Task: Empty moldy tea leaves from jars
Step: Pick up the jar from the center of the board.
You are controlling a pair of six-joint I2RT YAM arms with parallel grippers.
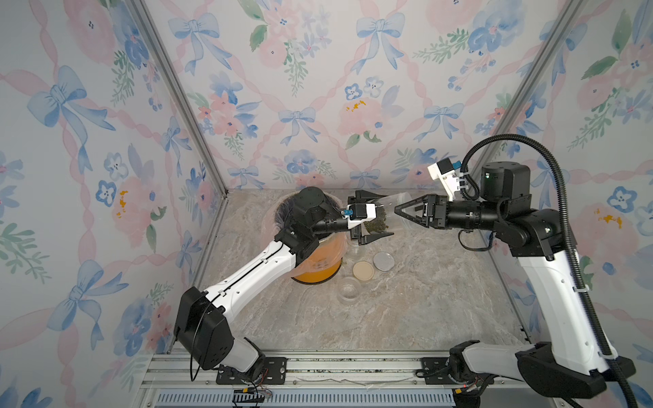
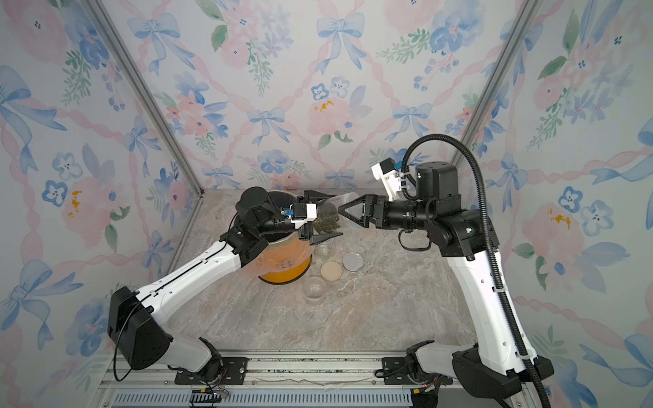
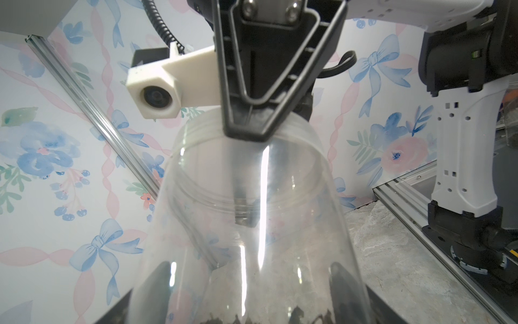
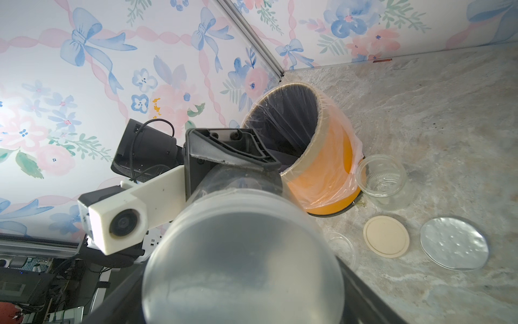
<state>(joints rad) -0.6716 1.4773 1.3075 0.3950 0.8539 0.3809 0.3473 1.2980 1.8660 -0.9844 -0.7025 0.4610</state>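
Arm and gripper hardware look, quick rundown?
The left arm and right arm have white link shells and black joint housings. The left gripper and right gripper are black, with triangular open-frame fingers and white wrist camera mounts with blue connectors. A black corrugated conduit runs along the right arm only.

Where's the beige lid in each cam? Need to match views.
Top view: beige lid on the table, between orange bin and silver lid.
Top view: lid in the same spot, by the bin.
Left wrist: not in it.
Right wrist: the lid flat on the table, beside the silver lid.
Shared landmark: the orange bin, absent only from left wrist.
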